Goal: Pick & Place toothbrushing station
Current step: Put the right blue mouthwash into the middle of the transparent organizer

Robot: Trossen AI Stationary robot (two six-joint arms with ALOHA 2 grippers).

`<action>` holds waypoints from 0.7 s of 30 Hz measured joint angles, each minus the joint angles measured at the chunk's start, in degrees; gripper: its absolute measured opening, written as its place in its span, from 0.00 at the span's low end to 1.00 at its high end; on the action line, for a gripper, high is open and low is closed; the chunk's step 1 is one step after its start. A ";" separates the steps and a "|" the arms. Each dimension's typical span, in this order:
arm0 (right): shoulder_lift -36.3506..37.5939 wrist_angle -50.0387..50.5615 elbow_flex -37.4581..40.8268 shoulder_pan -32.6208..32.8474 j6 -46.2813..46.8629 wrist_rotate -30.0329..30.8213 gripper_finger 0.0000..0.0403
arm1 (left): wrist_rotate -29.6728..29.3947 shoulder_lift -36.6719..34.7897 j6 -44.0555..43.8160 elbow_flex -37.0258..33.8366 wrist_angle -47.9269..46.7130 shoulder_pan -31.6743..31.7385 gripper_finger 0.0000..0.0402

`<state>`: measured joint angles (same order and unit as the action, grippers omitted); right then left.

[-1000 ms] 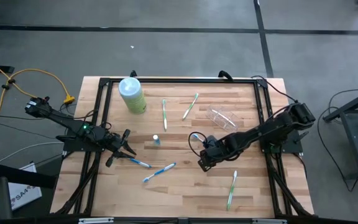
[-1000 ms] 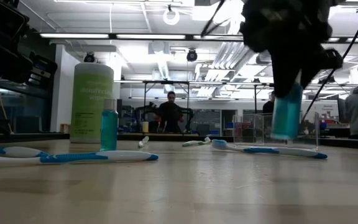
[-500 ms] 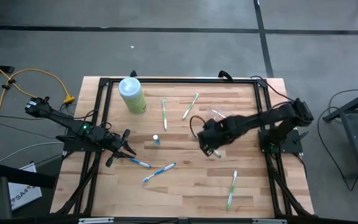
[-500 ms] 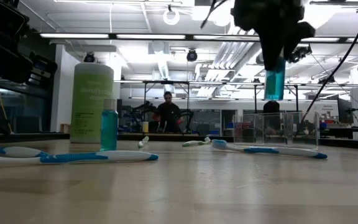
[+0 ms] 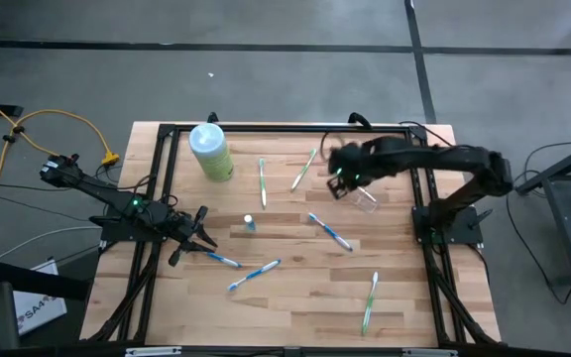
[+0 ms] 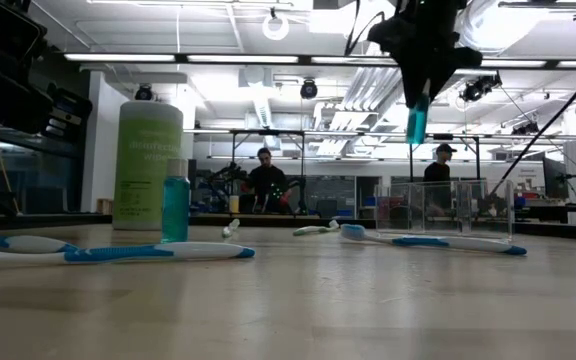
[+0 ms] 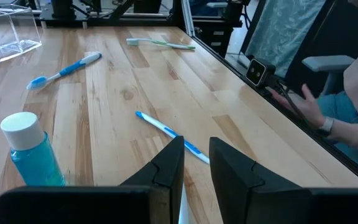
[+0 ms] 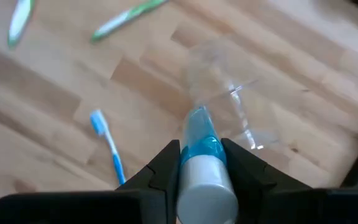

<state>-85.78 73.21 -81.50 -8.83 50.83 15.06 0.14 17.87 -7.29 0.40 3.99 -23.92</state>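
Overhead, the right claw (image 5: pixel 338 183) hangs toward two o'clock of the desk (image 5: pixel 285 297), just beside the toothbrushing station (image 5: pixel 358 192), a clear holder lying there; the left claw (image 5: pixel 202 226) waits at the nine o'clock edge; a green bottle (image 5: pixel 210 152) stands at eleven o'clock, a small blue bottle (image 5: pixel 249 224) near the centre, and a blue toothbrush (image 5: pixel 329 231) lies at about seven o'clock from the station.

At desk height, the right claw (image 6: pixel 420 85) is raised well above the boards, shut around a blue tube (image 6: pixel 417 120) pointing downward; the clear station (image 6: pixel 448 207) sits on the desk below and slightly to three o'clock of it; a person (image 6: pixel 266 180) shows in the room behind.

From the left wrist, the left claw (image 7: pixel 196 163) has its fingers a narrow gap apart with nothing between them; the small blue bottle (image 7: pixel 31 152) stands close by.

From the right wrist, the fingers (image 8: pixel 166 163) clamp the blue tube (image 8: pixel 202 155), whose tip is over the station (image 8: pixel 229 93).
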 joint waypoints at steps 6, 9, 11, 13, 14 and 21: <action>1.58 1.74 -0.02 -5.19 -1.69 -0.43 0.22 | 0.00 0.00 0.00 0.00 -0.01 0.02 0.18; 1.18 1.20 -0.02 -6.73 -3.09 -0.94 0.22 | 0.00 0.00 0.00 0.00 0.00 0.02 0.18; 0.95 1.27 0.04 -7.47 -3.66 -1.57 0.22 | 0.00 0.00 0.00 0.00 0.00 0.02 0.18; 0.92 0.58 0.63 -7.77 -4.02 -1.70 0.22 | 0.00 0.00 0.00 0.00 0.00 0.01 0.18; 0.94 0.24 1.25 -7.73 -3.81 -1.70 0.22 | 0.00 0.00 0.00 0.00 0.02 0.02 0.18; 0.92 -0.56 6.99 -6.58 -0.96 -3.54 0.22 | 0.00 0.00 0.00 0.00 0.04 0.02 0.18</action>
<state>-84.86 72.65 -74.51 -15.41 49.86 11.53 0.14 17.87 -7.29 0.40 4.03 -23.90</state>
